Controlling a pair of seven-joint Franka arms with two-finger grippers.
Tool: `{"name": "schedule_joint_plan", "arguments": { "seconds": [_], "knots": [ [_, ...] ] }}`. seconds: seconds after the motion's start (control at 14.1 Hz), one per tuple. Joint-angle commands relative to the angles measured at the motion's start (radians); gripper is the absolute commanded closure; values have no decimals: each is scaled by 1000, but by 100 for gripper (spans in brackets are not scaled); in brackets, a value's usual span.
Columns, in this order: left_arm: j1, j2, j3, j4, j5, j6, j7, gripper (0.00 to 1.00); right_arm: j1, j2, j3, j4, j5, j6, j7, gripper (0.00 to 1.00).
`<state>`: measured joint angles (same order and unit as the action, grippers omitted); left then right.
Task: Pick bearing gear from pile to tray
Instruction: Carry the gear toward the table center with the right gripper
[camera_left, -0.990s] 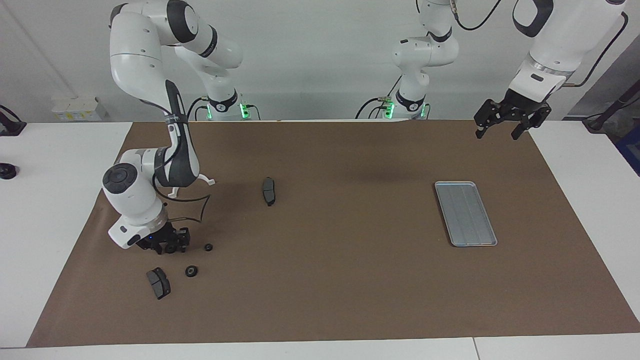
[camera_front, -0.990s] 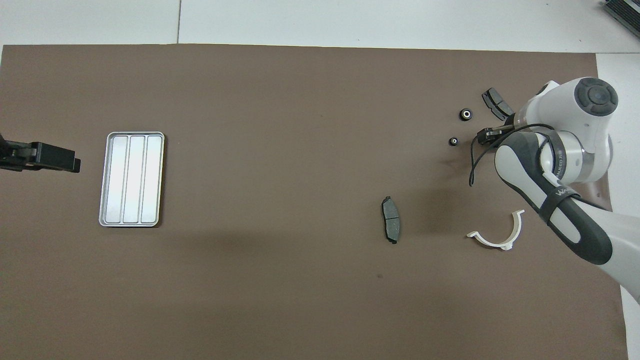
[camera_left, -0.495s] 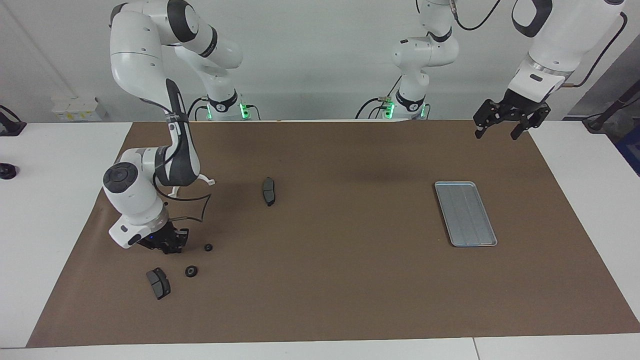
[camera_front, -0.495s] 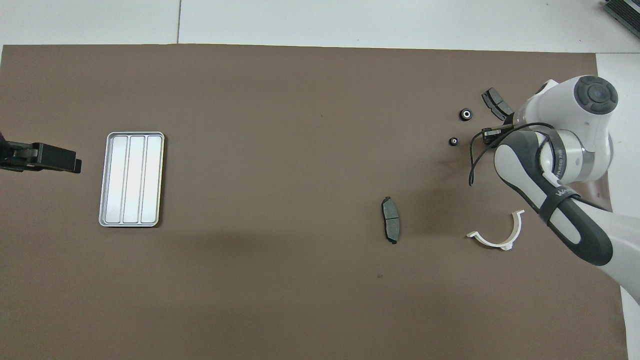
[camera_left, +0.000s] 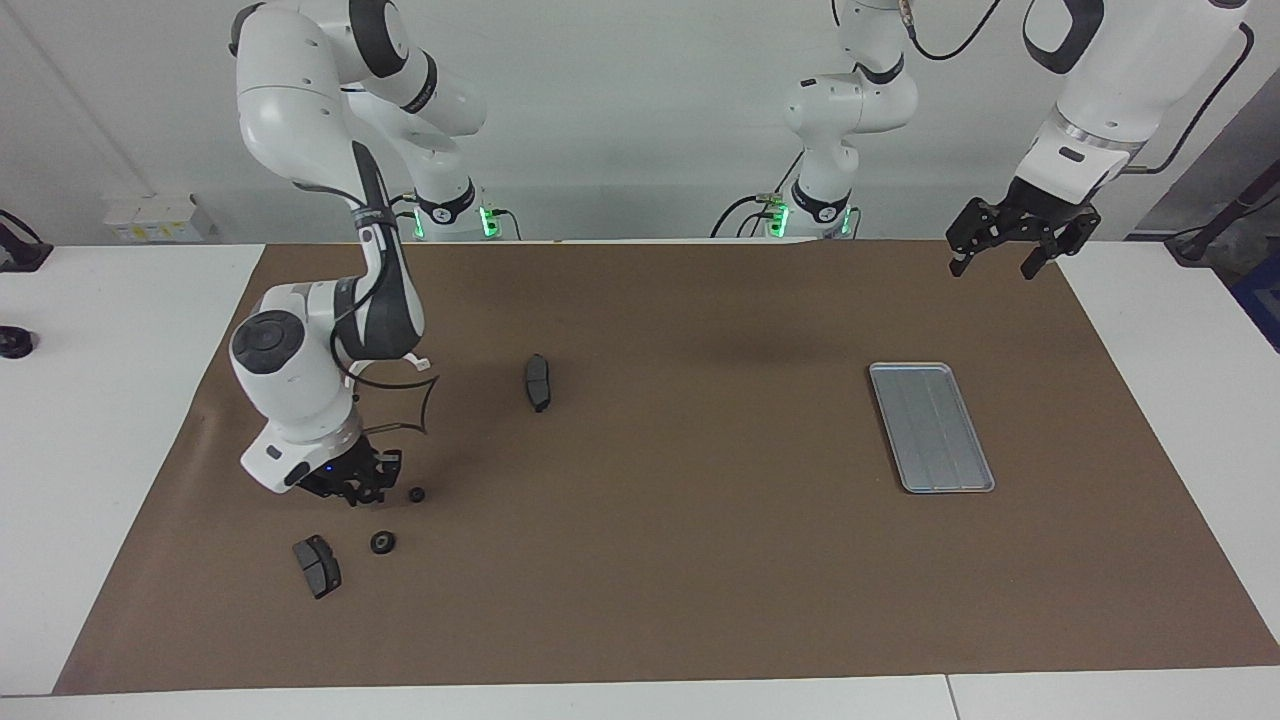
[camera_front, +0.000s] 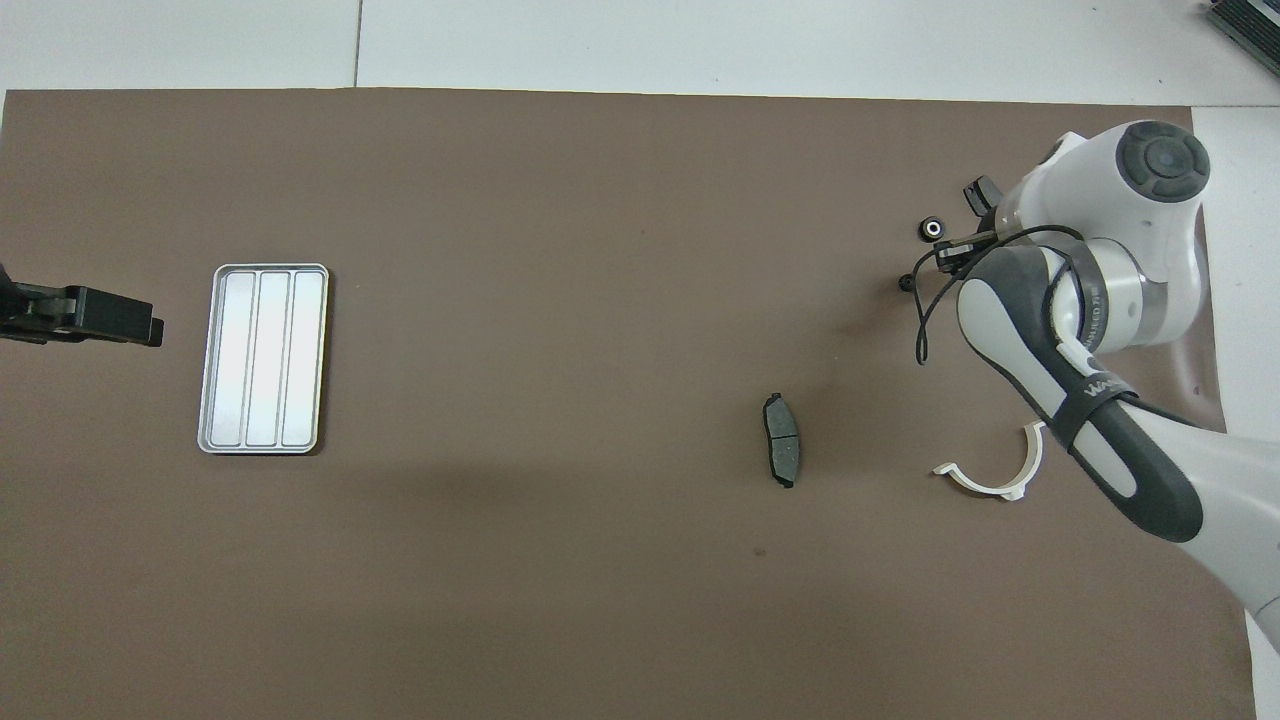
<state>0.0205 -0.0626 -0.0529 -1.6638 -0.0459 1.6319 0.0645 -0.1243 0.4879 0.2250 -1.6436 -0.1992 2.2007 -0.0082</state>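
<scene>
The right gripper (camera_left: 362, 492) sits low over the mat beside the nearer small black round bearing gear (camera_left: 417, 494); whether its fingers are parted cannot be told. If it has closed on something, it should carry it to the tray. The left gripper (camera_left: 1003, 253) waits, spread, above the mat's edge. The ribbed silver-grey metal tray (camera_left: 931, 427) lies well apart, toward the left arm's end. The overhead view hides the right gripper under the arm; the facing view shows it.

White lettering is printed on the dark band of the right arm (camera_front: 1090, 395) in the overhead view, but only a fragment resembling "WA" can be made out. No other text is legible.
</scene>
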Motion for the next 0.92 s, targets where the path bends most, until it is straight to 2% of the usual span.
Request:
{"name": "schedule_joint_plan", "arguments": {
  "seconds": [0.0, 0.21, 0.42, 0.64, 0.85],
  "knots": [
    [-2, -29, -2, -37, 15, 23, -15, 0, 130, -28, 2, 7, -11, -10, 109, 100],
    [-2, -29, -2, -37, 15, 23, -15, 0, 289, -29, 2, 7, -9, 51, 246, 100],
    [-2, -29, -2, -37, 15, 25, -15, 0, 417, -31, 2, 5, -8, 117, 306, 100],
    [-2, -29, -2, -37, 15, 25, -15, 0, 535, -12, 7, -4, -3, 258, 404, 100],
    [-2, -31, -2, -43, 15, 29, -15, 0, 612, 58, 5, 2, -9, 394, 502, 100]
  ]
}}
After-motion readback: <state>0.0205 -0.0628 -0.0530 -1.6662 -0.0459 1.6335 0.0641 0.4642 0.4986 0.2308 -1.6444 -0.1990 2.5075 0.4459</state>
